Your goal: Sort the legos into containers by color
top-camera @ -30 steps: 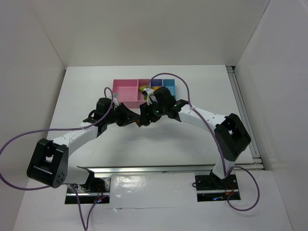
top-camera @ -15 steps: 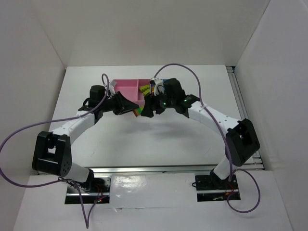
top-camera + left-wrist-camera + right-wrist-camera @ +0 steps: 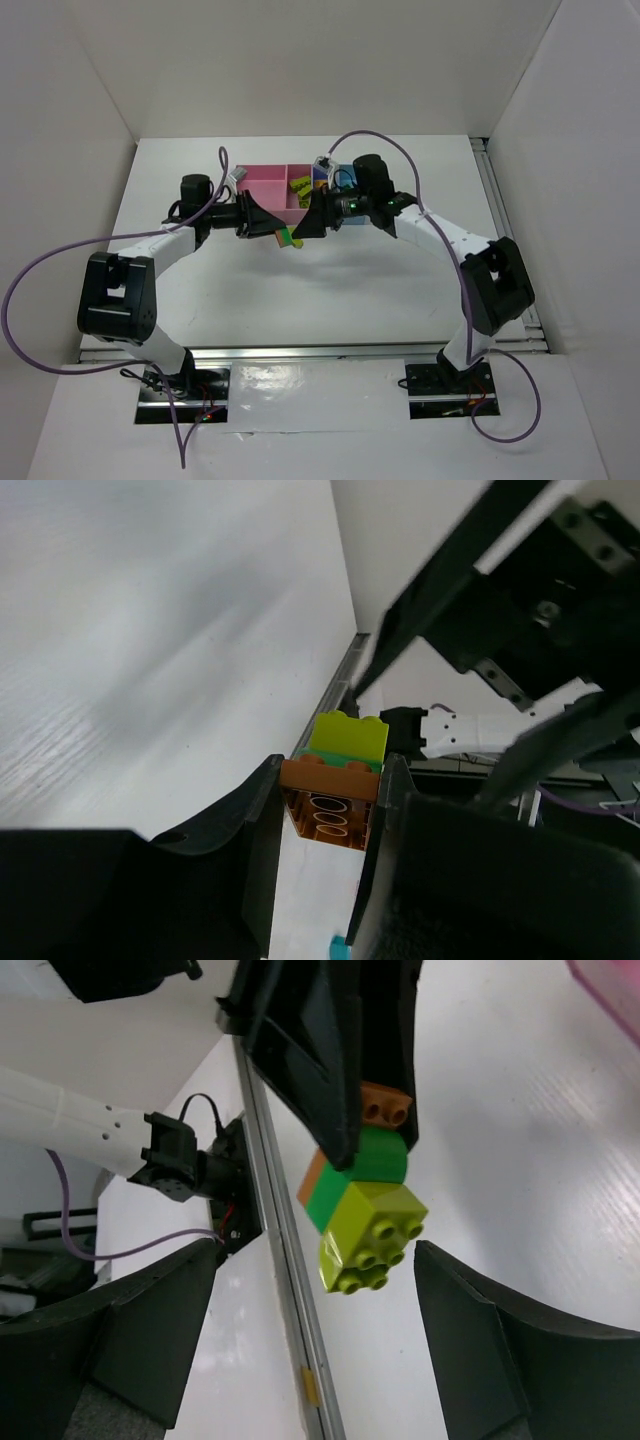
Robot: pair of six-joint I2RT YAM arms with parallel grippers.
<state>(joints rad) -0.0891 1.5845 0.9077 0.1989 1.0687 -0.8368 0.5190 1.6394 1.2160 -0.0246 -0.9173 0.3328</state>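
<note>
My left gripper is shut on a stack of three joined legos and holds it above the table, in front of the containers. In the left wrist view the gripper clamps the orange-brown brick; a green one and a yellow-green one sit beyond it. My right gripper is open and empty, facing the stack. In the right wrist view its fingers stand wide on either side of the yellow-green brick, without touching it. The green brick and orange-brown brick lie behind.
The row of containers stands at the back: a wide pink bin, a narrow pink bin with yellow-green legos in it, a blue-purple bin, and a light blue one, partly hidden by the right arm. Cables arch above both arms.
Both arms have swung back toward the containers. The grippers are still close together around the stack; now the right gripper is open wider and the stack shows between them.
</note>
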